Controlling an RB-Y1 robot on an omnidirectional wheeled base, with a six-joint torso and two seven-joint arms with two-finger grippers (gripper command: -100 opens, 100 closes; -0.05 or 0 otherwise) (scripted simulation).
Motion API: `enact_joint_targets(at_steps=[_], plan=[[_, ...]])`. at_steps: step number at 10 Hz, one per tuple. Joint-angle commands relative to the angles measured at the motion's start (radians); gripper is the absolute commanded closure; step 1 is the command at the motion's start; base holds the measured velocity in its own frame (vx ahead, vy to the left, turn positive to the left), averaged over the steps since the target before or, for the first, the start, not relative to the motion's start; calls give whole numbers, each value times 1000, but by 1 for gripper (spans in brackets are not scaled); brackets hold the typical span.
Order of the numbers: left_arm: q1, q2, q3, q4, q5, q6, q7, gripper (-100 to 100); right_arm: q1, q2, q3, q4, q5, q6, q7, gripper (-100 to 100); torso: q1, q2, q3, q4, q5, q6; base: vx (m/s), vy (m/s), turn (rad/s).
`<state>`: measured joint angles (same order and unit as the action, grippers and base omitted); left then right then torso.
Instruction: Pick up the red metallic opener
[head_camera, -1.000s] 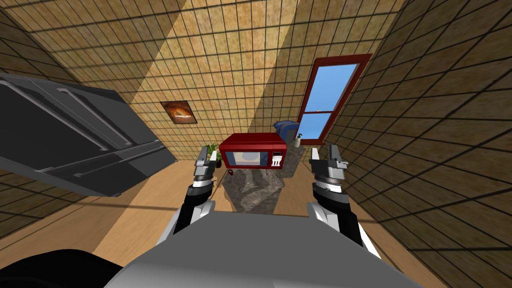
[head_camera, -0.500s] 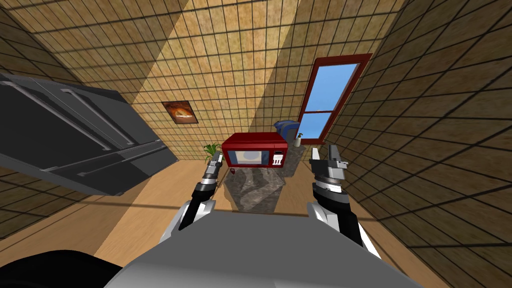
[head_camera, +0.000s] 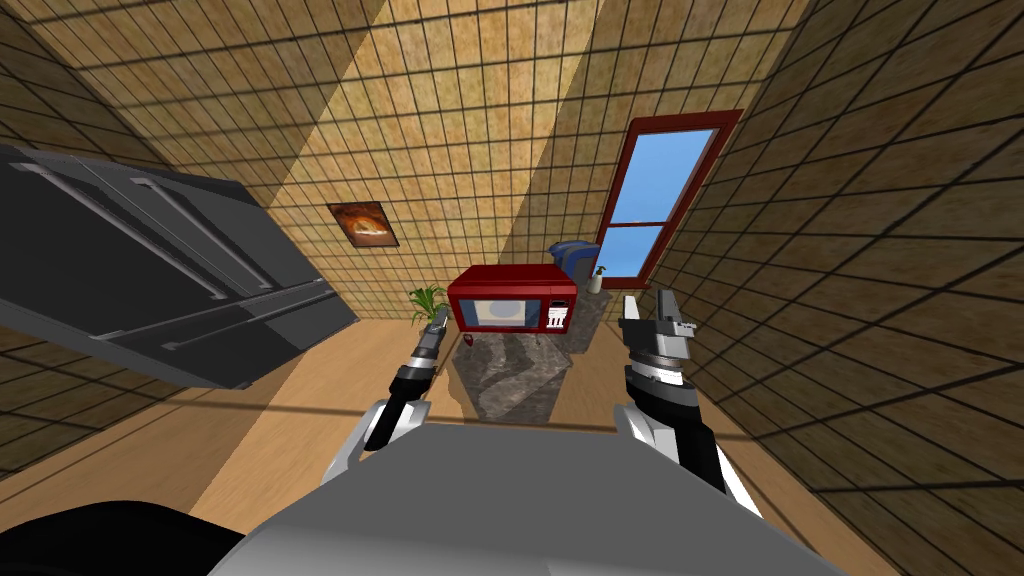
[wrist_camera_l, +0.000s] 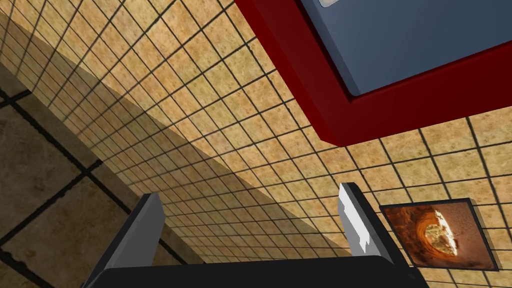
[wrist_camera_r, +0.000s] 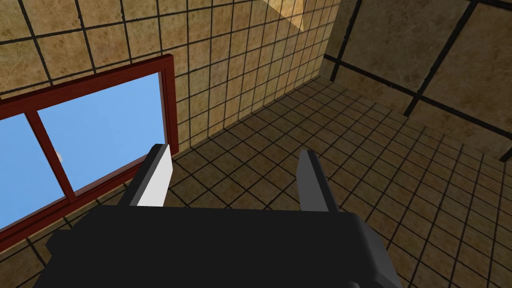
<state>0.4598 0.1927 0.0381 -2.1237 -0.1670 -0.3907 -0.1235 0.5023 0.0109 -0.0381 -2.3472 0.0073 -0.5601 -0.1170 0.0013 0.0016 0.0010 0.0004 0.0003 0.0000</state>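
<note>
Red, small opener (head_camera: 464, 342) on the counter (head_camera: 515, 385): likely stiff, light, slick; pinch across its narrow body; left gripper (head_camera: 440, 316) near, spread empty; right gripper (head_camera: 647, 298) off to the right, also spread empty.

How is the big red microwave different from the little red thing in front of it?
The microwave is a big box; the opener is tiny beside it. The microwave has a pale door window and a white panel; the opener is plain dark red. Both are red and sit on the grey counter.
</note>
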Motion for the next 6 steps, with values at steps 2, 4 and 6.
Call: enact_joint_targets(at_steps=[2,4,6], plan=[[-21,6,0,68,-29,26,-26,-100,0,0,0,0,0,0,0,0,0,0,0,0,0,0,-25,20,7],[-34,11,1,118,-52,53,-46,-100,0,0,0,0,0,0,0,0,0,0,0,0,0,0,-31,29,12],[-47,13,3,166,-73,73,-67,-100,0,0,0,0,0,0,0,0,1,0,0,0,0,0,-29,25,11]])
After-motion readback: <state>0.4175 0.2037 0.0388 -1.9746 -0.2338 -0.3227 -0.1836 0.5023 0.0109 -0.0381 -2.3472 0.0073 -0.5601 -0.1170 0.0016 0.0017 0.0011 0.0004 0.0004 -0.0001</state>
